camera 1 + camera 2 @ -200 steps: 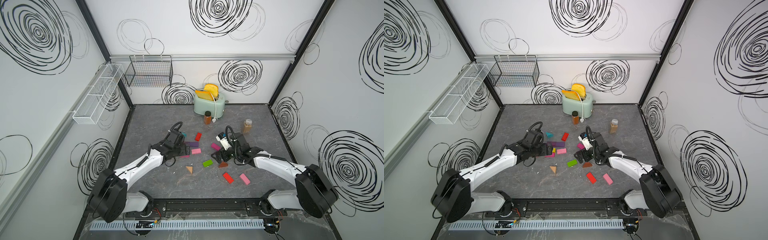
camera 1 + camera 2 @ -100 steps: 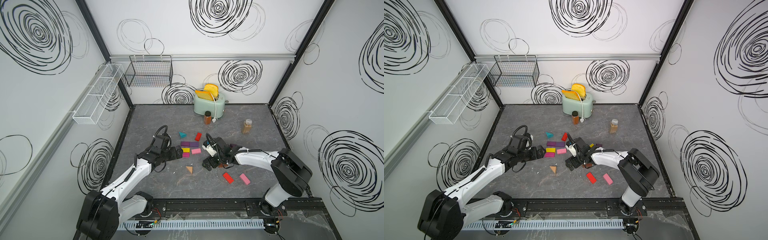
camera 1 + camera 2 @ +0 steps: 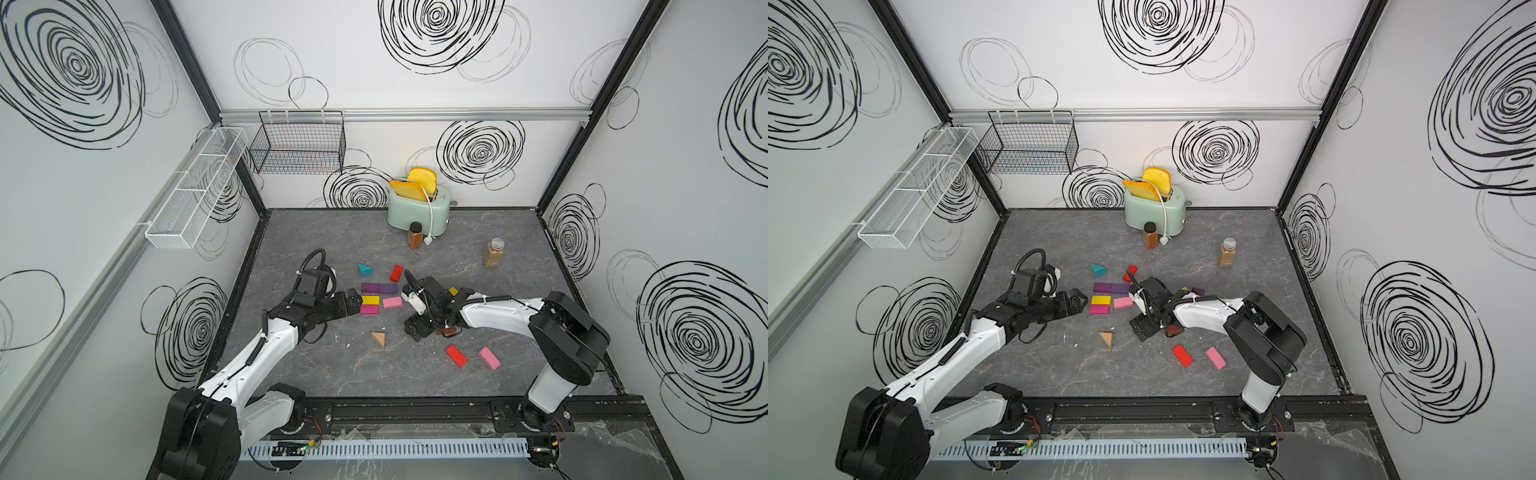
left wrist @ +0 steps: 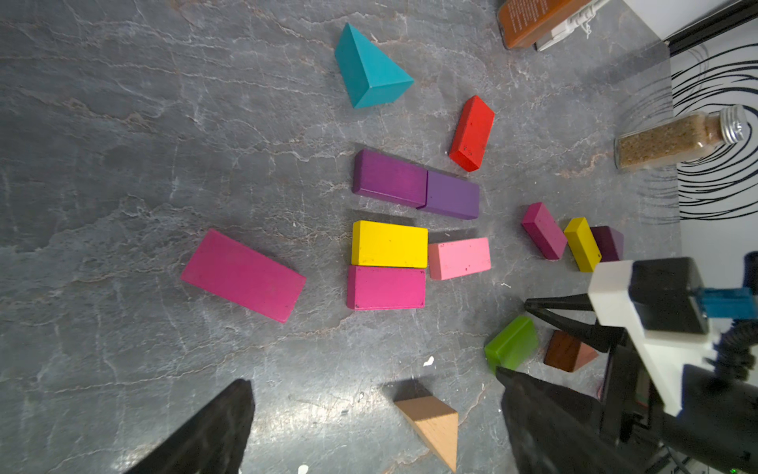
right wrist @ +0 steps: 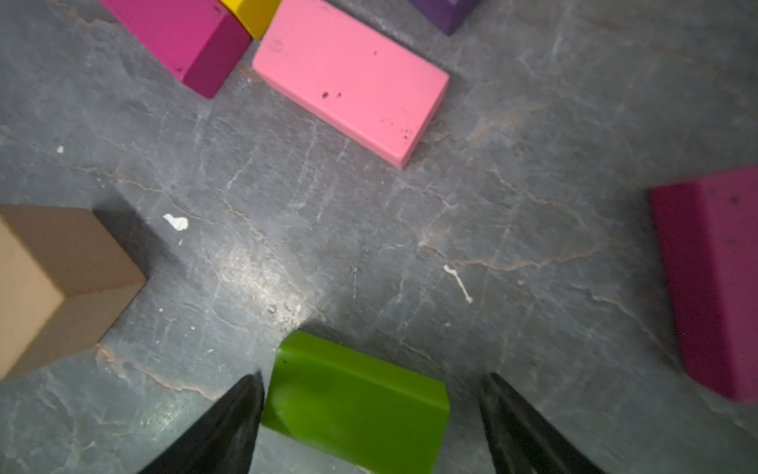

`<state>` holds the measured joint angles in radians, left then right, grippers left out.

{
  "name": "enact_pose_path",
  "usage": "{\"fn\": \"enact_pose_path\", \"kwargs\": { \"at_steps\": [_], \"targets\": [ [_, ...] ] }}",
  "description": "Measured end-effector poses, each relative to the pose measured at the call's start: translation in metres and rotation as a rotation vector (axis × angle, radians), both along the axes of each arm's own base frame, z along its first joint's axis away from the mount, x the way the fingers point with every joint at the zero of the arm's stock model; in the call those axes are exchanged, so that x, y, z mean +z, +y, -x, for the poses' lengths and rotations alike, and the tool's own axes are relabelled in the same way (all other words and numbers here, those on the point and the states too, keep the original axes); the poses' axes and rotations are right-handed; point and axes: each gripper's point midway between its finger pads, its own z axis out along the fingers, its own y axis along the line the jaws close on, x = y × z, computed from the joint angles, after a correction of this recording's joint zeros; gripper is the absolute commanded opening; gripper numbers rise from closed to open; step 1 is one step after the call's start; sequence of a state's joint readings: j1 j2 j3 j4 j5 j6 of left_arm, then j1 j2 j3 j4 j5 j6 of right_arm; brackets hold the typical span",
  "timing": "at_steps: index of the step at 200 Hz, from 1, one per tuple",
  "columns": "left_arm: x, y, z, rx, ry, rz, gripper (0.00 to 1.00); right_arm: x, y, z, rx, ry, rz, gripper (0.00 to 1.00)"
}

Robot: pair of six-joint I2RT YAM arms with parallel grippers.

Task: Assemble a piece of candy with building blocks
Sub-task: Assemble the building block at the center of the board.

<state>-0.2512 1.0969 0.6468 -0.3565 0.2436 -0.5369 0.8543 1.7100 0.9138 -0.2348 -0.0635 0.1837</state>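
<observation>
In both top views the right claw [image 3: 415, 328] and its arm cover the green brick [image 5: 357, 406]; only the wrist views show it. There the fingers stand apart on either side of that brick, one at its edge and the other with a gap, so nothing is clamped. The brown wedge [image 3: 451, 331] peeks out beside the arm. The left claw [image 3: 351, 301] is spread wide and holds nothing. It hides a lone magenta brick [image 4: 244, 275] from both top views.

The table [image 3: 540, 257] is dark grey and veined, and is walled by white panels with black scribbled swirls. The building blocks [image 3: 376, 299] lie around its middle. Purple, yellow, magenta and pink bricks sit packed together there, and a tan wedge [image 3: 379, 338] lies nearer the front edge.

A black wire basket [image 3: 299, 145] hangs on the back wall (its contents are too faint to tell). A white mesh rack [image 3: 191, 195] hangs on the left wall. A mint toaster [image 3: 417, 212] at the back edge holds two slices of toast [image 3: 415, 187]. In front of it stand a dark-capped spice jar [image 3: 414, 236] of orange-brown powder and a silver-capped jar [image 3: 492, 253] of tan grains.
</observation>
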Motion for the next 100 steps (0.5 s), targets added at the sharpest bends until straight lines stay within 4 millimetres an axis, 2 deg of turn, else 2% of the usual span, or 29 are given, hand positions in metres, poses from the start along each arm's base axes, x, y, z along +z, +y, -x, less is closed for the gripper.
{"fn": "enact_pose_path", "kwargs": {
  "at_steps": [34,63,83,100],
  "targets": [
    [0.001,0.001,-0.001,-0.001,-0.006,0.004,0.99,-0.001,0.003,0.004,-0.003,0.001,0.027,0.69],
    [0.004,0.001,-0.004,-0.005,-0.019,0.015,0.99,-0.001,0.008,0.006,-0.024,0.005,0.034,0.55],
    [0.003,0.0,-0.004,-0.01,-0.022,0.021,0.99,0.0,0.012,0.007,-0.046,0.008,0.029,0.42],
    [0.001,0.0,-0.003,-0.016,-0.021,0.027,0.99,0.0,0.014,0.008,-0.071,0.007,0.023,0.37]
  ]
}}
